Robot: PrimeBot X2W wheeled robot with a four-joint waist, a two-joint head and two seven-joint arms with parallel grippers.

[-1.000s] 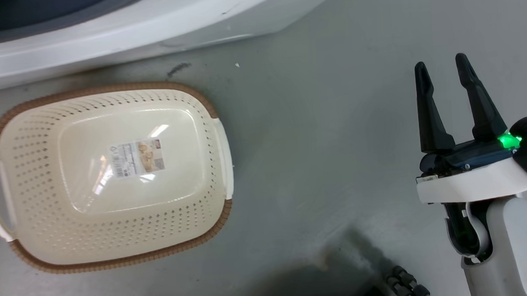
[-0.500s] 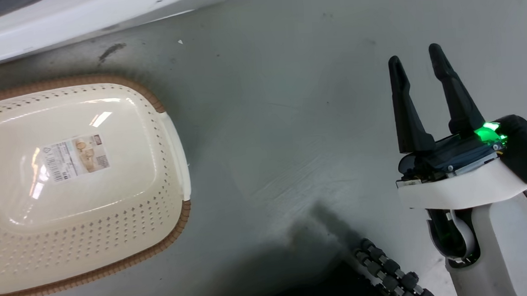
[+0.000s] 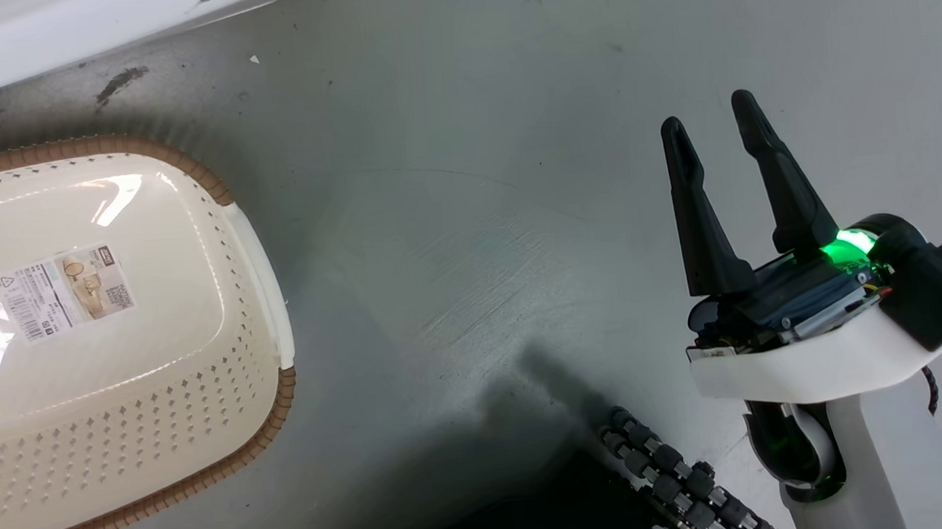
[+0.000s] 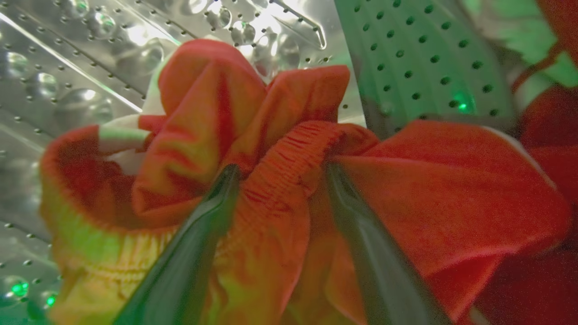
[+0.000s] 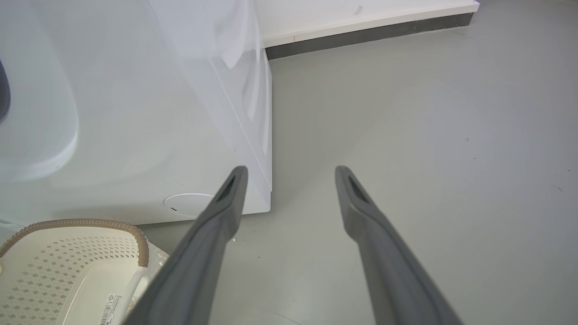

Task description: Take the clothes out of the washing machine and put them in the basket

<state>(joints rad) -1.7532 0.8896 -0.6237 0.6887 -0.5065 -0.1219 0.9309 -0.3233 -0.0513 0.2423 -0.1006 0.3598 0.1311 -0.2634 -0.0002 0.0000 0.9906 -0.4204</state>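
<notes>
Two views, two scenes — left pincer spread astride red clothes in drum, right pincer agape, empty, near basket

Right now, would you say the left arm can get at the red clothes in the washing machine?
Probably yes. The left gripper is open inside the steel drum, astride a bunched fold of the red clothes, and nothing stands between them.

Red clothes, cream perforated basket (brown rim), grey floor
</notes>
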